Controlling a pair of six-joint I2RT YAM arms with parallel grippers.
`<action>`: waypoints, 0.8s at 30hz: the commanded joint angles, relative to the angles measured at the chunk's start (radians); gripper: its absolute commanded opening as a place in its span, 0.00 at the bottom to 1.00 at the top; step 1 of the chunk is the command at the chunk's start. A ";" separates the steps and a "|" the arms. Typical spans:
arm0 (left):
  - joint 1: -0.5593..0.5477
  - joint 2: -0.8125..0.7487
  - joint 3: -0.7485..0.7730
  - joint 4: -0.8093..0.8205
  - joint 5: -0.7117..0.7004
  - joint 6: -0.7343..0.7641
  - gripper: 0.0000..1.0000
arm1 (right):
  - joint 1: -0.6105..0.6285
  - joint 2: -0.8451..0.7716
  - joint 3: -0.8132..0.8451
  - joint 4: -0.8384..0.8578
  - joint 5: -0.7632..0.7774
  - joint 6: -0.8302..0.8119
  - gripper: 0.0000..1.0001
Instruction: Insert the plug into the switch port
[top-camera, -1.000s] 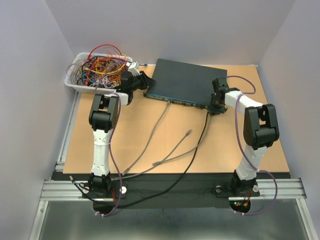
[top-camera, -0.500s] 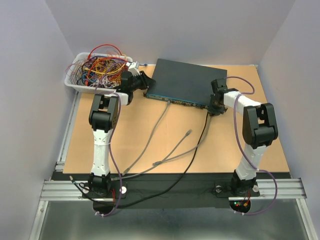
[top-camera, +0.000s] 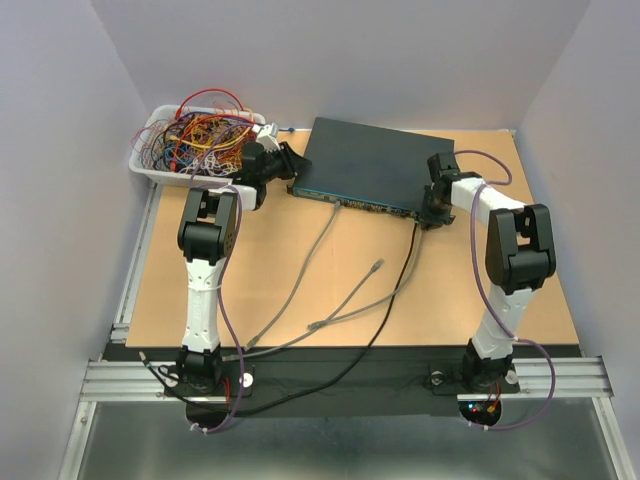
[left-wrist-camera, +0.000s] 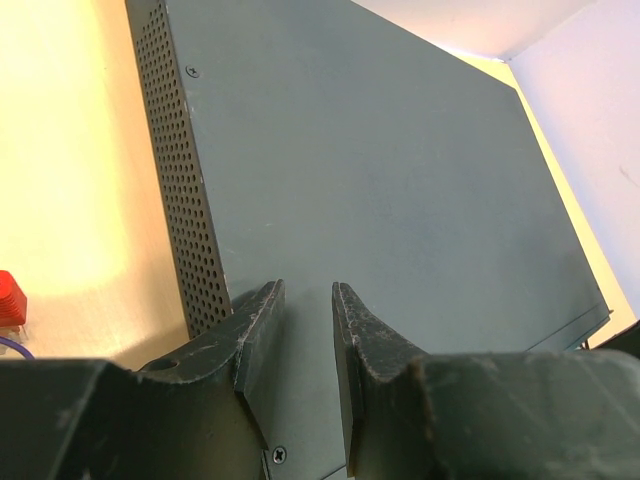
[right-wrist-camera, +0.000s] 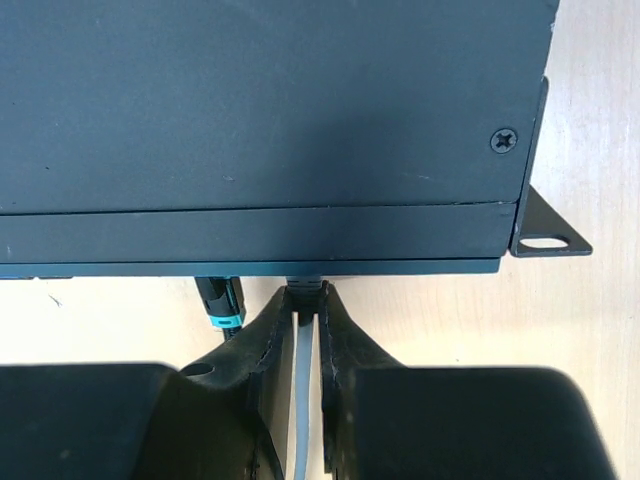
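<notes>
The switch (top-camera: 370, 168) is a flat dark grey-blue box at the back middle of the table. It fills the top of the right wrist view (right-wrist-camera: 260, 130) and most of the left wrist view (left-wrist-camera: 380, 180). My right gripper (top-camera: 431, 212) (right-wrist-camera: 305, 300) is shut on the plug (right-wrist-camera: 306, 288) of a light grey cable (right-wrist-camera: 304, 400). The plug's tip touches the switch's front edge near its right end. My left gripper (top-camera: 291, 166) (left-wrist-camera: 304, 318) rests over the switch's left end, its fingers a narrow gap apart with nothing between them.
A black cable with a teal ring (right-wrist-camera: 221, 303) is plugged in just left of the held plug. Loose grey cables (top-camera: 312, 256) and a free plug end (top-camera: 377, 264) lie in front of the switch. A white tray of wires (top-camera: 196, 143) stands at the back left. A mounting ear (right-wrist-camera: 545, 228) sticks out at the switch's right corner.
The right wrist has shifted very slightly at the switch's front edge. The left arm and the switch have not moved.
</notes>
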 joint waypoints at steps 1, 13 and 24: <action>0.007 -0.009 0.010 0.046 0.024 0.001 0.37 | -0.019 0.001 0.076 0.088 0.067 -0.014 0.00; 0.007 -0.009 0.012 0.048 0.025 0.001 0.37 | -0.031 0.069 0.128 0.078 0.112 -0.009 0.01; 0.008 -0.006 0.013 0.048 0.030 0.001 0.37 | -0.045 0.093 0.242 0.078 0.124 -0.009 0.01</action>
